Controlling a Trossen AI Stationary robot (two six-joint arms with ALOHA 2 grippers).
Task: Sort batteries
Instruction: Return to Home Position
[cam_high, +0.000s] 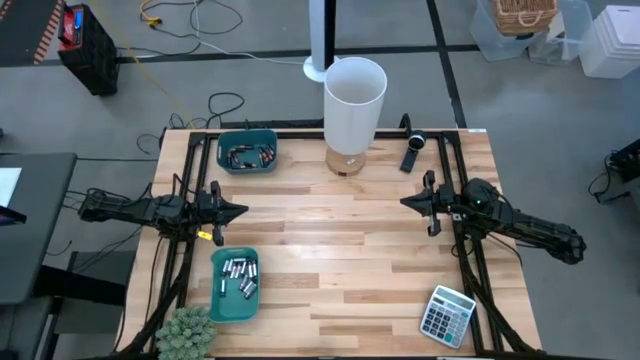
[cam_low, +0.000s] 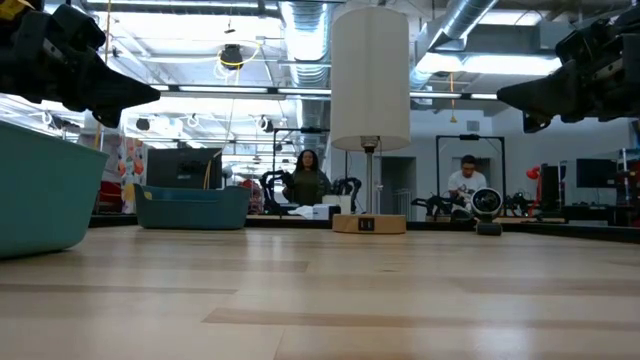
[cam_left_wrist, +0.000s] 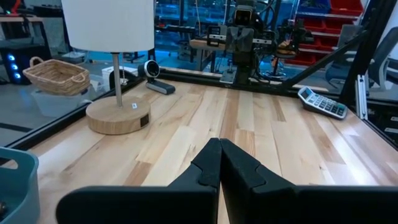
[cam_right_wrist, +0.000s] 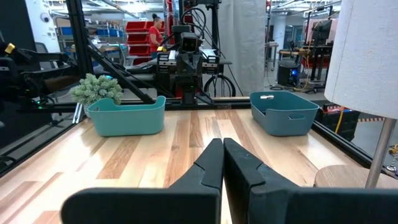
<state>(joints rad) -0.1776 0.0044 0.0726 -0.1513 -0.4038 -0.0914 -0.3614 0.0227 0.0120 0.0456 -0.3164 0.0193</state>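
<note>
batteries (cam_high: 240, 276) lying in both teal bins (cam_high: 214, 292), left of tabletop (cam_high: 340, 250) | left end effector (cam_high: 240, 211) pinched closed, empty, hovering between bins | right end effector (cam_high: 405, 201) likewise, opposite | likely light, rigid, slick, roll-prone: pinch mid-barrel

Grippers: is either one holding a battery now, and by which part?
Nothing is held. The left gripper and the right gripper are both shut empty over the table; the batteries lie in the teal bins.
</note>
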